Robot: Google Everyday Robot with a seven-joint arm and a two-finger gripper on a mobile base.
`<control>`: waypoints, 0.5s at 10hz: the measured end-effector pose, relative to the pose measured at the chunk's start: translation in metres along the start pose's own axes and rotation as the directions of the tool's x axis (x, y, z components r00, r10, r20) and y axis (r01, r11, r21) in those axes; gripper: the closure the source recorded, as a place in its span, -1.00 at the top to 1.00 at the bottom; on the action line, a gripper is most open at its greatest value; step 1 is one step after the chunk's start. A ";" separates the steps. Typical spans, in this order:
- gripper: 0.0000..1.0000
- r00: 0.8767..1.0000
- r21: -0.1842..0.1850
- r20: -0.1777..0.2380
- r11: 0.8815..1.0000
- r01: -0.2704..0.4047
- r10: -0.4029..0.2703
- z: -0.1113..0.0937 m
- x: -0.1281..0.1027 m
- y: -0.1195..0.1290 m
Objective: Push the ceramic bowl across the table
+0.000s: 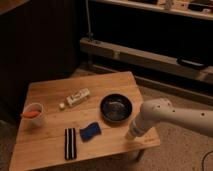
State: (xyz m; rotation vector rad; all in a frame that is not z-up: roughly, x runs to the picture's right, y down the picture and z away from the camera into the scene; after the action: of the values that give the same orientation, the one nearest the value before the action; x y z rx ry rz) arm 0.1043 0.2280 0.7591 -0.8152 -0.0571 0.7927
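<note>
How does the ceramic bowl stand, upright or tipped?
Upright: the ceramic bowl sits flat on the table, opening facing up. The gripper is low beside it, on the camera's side.

The room is dim, lit warm. A dark wooden wall (35, 40) stands at the back left. Beside it a thin metal pole (88, 20) rises upright. A long pale ledge (130, 52) runs low across the back, with a shelf (150, 6) high above. The floor (175, 92) is grey and speckled. The claw (131, 134) hangs over the front right edge of the wooden surface (50, 150).
</note>
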 end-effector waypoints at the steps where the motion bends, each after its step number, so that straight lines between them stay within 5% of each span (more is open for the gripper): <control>1: -1.00 1.000 -0.001 0.001 1.000 -0.001 0.001 0.001 -0.008 -0.006; 5: -1.00 0.998 -0.013 -0.051 1.000 -0.023 0.022 0.011 -0.025 -0.035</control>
State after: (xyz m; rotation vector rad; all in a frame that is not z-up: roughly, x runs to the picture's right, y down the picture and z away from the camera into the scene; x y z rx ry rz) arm 0.1035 0.2040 0.7963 -0.8501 -0.0078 0.7930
